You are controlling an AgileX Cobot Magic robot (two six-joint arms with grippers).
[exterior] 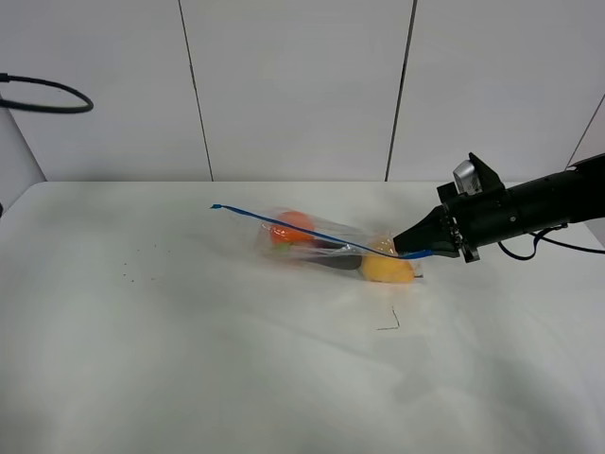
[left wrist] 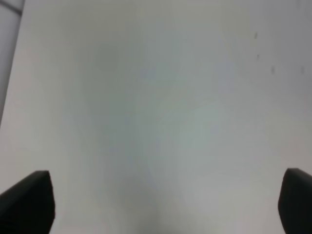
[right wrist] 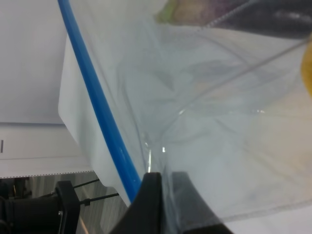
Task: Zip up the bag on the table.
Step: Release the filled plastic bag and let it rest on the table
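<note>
Your right tool [exterior: 416,244] comes in from 3 o'clock and is clenched on the clear bag [exterior: 321,241] at its 3 o'clock end, just beside the blue zipper strip [exterior: 284,227]. The bag lies near the middle of the surface [exterior: 189,359], with the strip's far end lifted toward 10 o'clock. You can make out an orange [exterior: 295,225] and a yellow fruit [exterior: 386,270] inside; whether the strip is sealed is unclear. Your left tool [left wrist: 168,195] is released, its 2 fingers [left wrist: 34,200] cut off at the edges of a blurred view.
</note>
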